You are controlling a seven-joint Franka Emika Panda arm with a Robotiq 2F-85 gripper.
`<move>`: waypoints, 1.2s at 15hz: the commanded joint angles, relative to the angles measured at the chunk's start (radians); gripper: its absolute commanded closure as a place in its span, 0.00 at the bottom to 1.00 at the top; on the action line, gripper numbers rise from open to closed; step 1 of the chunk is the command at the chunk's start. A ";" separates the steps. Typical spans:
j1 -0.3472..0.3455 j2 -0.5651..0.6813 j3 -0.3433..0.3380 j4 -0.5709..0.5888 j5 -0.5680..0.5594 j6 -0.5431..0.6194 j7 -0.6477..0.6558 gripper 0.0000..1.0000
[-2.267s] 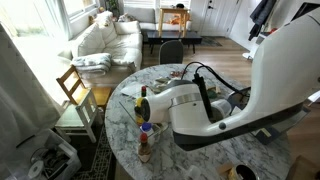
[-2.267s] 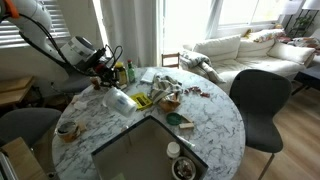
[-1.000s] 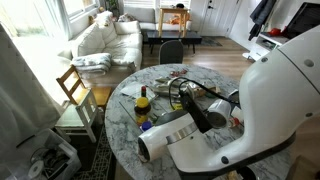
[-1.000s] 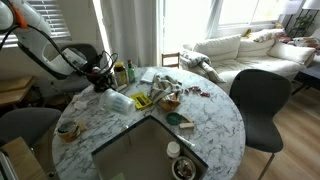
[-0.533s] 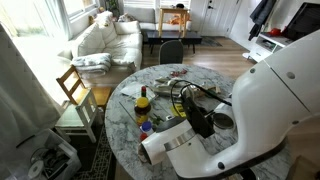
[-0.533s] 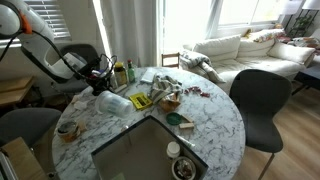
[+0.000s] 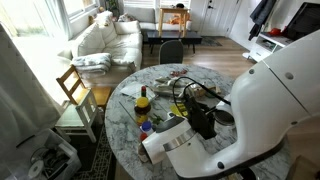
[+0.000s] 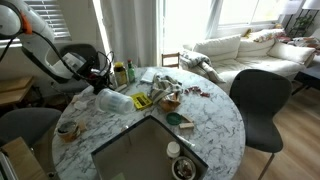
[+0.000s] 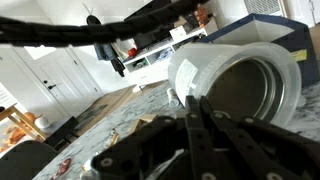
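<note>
Wrist view: a wide-mouthed plastic jar [image 9: 240, 80] is held sideways in the air, its open mouth turned toward the camera and nothing to be seen inside.
Jar position: in an exterior view the jar [image 8: 117, 101] is above the left part of the round worktop [image 8: 215, 125], near its edge, with bottles [image 8: 126, 72] just beyond it on the far side.
End effector: the end effector [image 9: 192, 108] is closed, fingers holding the jar by the wall at its rim. It sits well above the worktop, at the jar's rim. In an exterior view the end effector [image 8: 100, 79] is just left of the jar.
Handling: the jar looks light and thin-walled, probably a little springy under pressure. The plastic is smooth and likely slippery. On its round side it would probably roll at a nudge, and a hard squeeze may dent it.
Hold: the rim of the mouth looks the stiffest part, so one finger inside and one outside the wall there seems the surest grip. The body looks too wide to span.
Worktop: marble-patterned, hard and smooth, cluttered with wrappers, small bowls [image 8: 175, 120] and a yellow-labelled bottle [image 7: 142, 104]. A grey open box [image 8: 145, 150] fills the near side.
Room: a bright living space with large windows, a pale sofa [image 8: 240, 48] on the far right and a dark chair [image 8: 262, 95] at the worktop's right edge.
</note>
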 commanded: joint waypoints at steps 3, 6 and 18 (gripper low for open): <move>-0.032 -0.026 0.006 -0.014 0.006 0.014 0.190 0.99; -0.058 -0.066 0.011 -0.038 0.027 0.060 0.299 0.99; -0.001 -0.067 -0.004 -0.047 -0.079 -0.024 0.269 0.99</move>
